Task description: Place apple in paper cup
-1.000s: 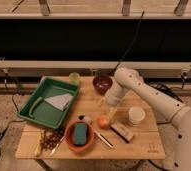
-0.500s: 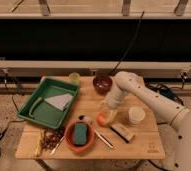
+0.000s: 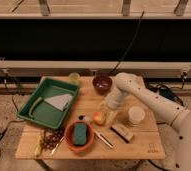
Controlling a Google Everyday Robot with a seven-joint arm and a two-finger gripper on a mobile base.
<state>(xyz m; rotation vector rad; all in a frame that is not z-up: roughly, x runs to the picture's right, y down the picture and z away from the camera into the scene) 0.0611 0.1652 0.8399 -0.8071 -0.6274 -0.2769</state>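
Note:
The apple (image 3: 98, 118), orange-red with a yellowish patch, lies on the wooden table (image 3: 139, 147) near its middle. The white paper cup (image 3: 137, 115) stands upright to the right of the apple, a short gap away. My gripper (image 3: 108, 114) hangs from the white arm that reaches in from the right. It is low over the table, right against the apple's right side, between the apple and the cup. The cup looks empty.
A dark red bowl (image 3: 102, 83) and a small yellow-green cup (image 3: 74, 77) stand at the back. A green tray (image 3: 36, 112) holding a grey cloth is at the left. An orange bowl (image 3: 69, 141) with a green sponge, a dark block (image 3: 122, 132) and a utensil (image 3: 103, 138) lie in front.
The arm has swung down and the gripper has dropped to the apple's right side. The apple has moved a little to the left, and the cup has stayed about where it was.

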